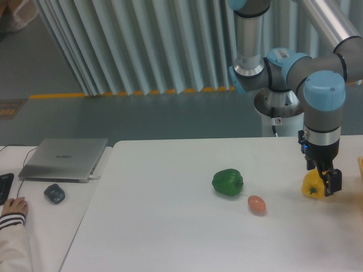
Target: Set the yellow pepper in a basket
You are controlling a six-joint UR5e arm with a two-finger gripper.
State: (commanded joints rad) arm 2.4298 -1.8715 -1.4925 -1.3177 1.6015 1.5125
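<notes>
The yellow pepper is a small glossy yellow bell pepper at the right side of the white table. My gripper points down from above and is open, in front of the pepper in this view, one dark finger showing on its right side. The pepper rests on the table. A sliver of something yellow-orange shows at the right frame edge; no basket is clearly in view.
A green bell pepper lies mid-table, with a small orange-brown egg-shaped thing to its right. A closed laptop, a mouse and a person's hand are on the left desk.
</notes>
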